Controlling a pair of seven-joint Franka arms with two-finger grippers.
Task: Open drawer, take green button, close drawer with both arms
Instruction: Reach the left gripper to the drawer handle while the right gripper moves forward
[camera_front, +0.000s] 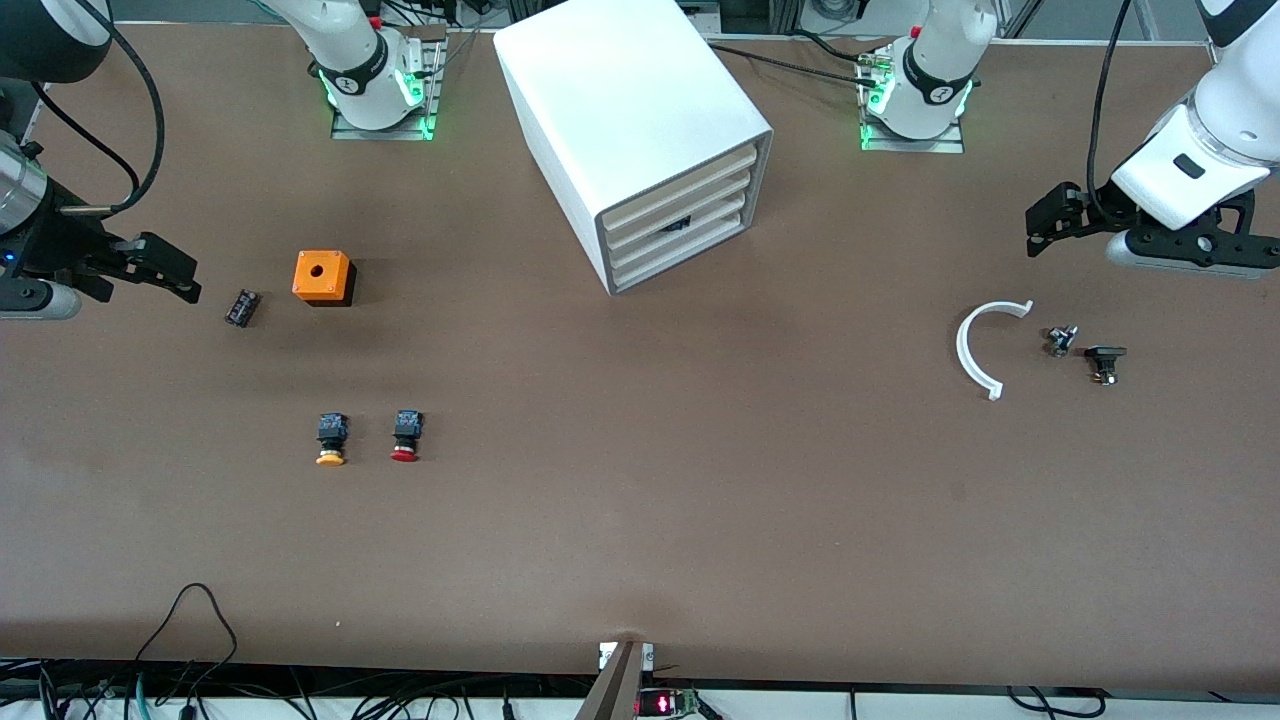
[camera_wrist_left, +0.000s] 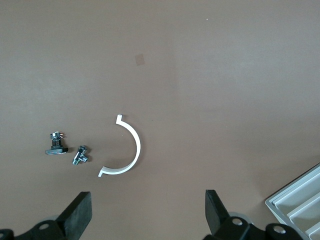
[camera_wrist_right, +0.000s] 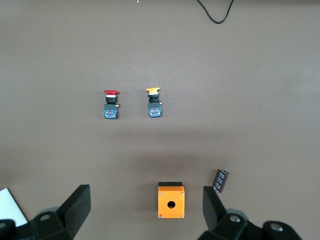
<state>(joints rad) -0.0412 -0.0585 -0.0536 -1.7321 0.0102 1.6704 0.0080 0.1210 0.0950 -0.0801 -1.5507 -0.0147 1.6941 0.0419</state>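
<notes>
Both my claws are spread wide and empty: left claw (camera_front: 1040, 222) hangs over the desk (camera_front: 640, 520) at its own end above the white arc clip (camera_front: 982, 347) and two small metal parts (camera_front: 1062, 340), right claw (camera_front: 165, 268) hangs at the other end next to the small dark cylinder (camera_front: 241, 307) and orange box (camera_front: 323, 276), so both are parked off to the sides with a free path to the cabinet (camera_front: 625, 110). All four drawers are shut, and the target drawer (camera_front: 675, 226) is likely the one with the dark mark on its front. No green button in view, only the red one (camera_front: 406, 438) and yellow one (camera_front: 332, 440) nearer the camera, so I'd guess it's inside and opening comes first.
</notes>
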